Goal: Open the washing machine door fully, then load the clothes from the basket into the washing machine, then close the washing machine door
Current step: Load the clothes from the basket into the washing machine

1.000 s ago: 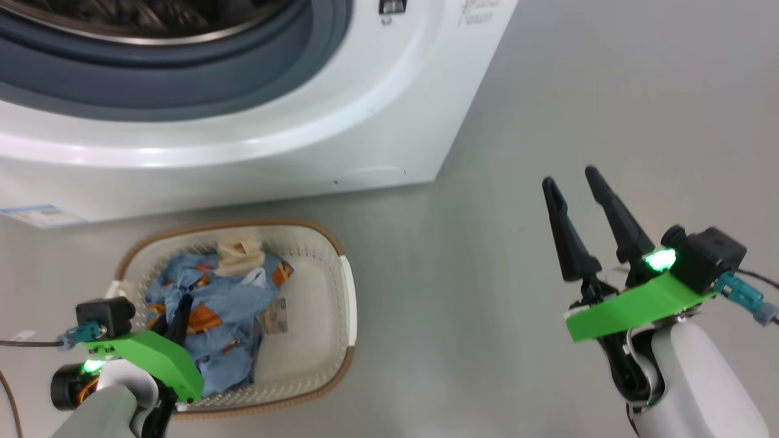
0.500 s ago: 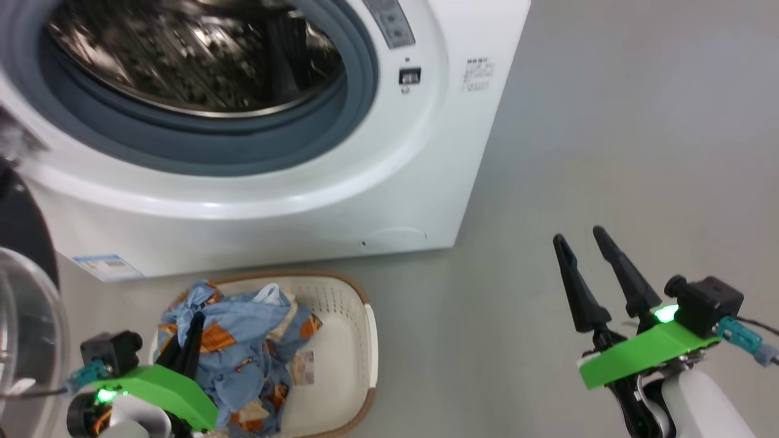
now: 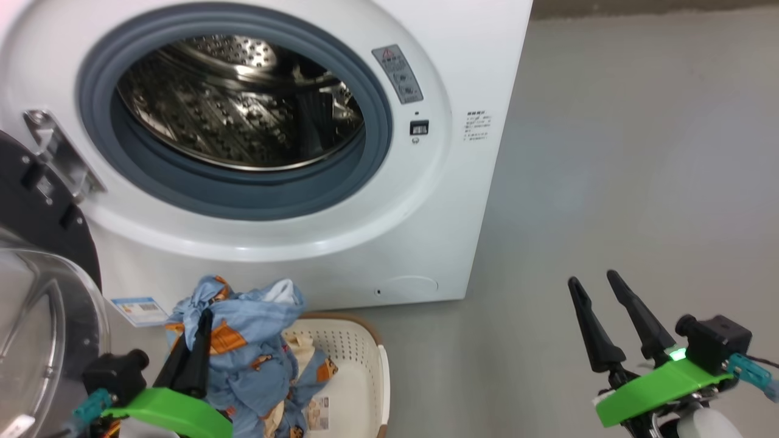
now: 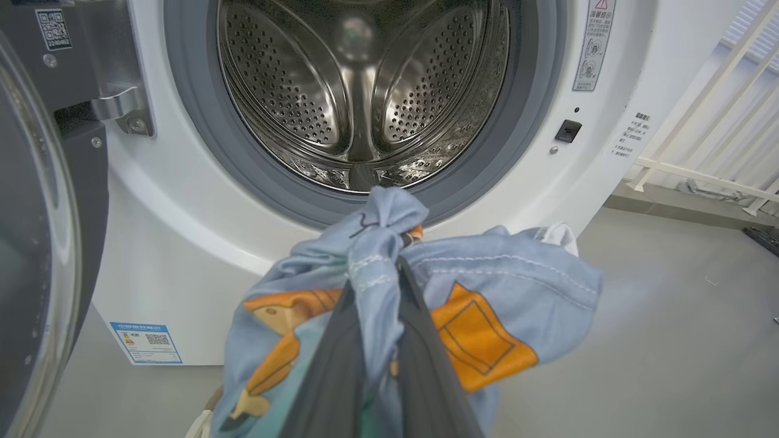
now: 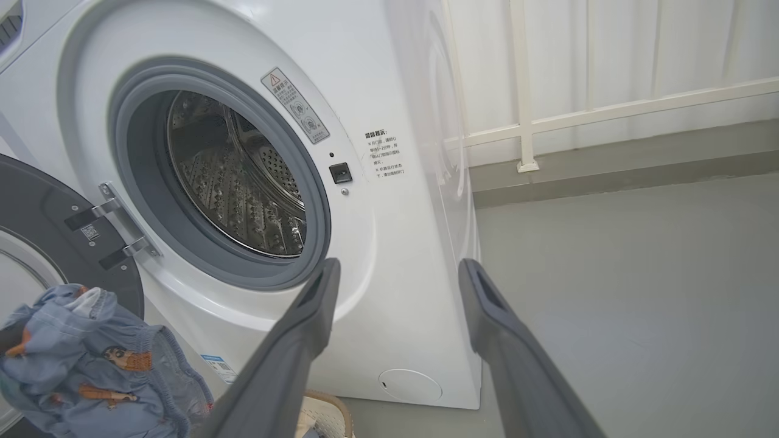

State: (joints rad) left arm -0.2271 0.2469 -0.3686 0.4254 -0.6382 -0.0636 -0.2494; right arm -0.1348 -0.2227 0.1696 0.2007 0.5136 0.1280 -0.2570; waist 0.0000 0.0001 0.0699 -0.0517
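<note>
Blue bear-print clothes are clamped tight in the left pincer, held up over the basket below it, ready for loading! Straight ahead of its tips gapes the washing machine, door swung aside to its left, leaving the path free. The right pincer hangs spread wide, empty, well off to the right

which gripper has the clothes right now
The left gripper: its fingers are shut on the light blue bear-print clothes. The right gripper stands open and empty.
</note>
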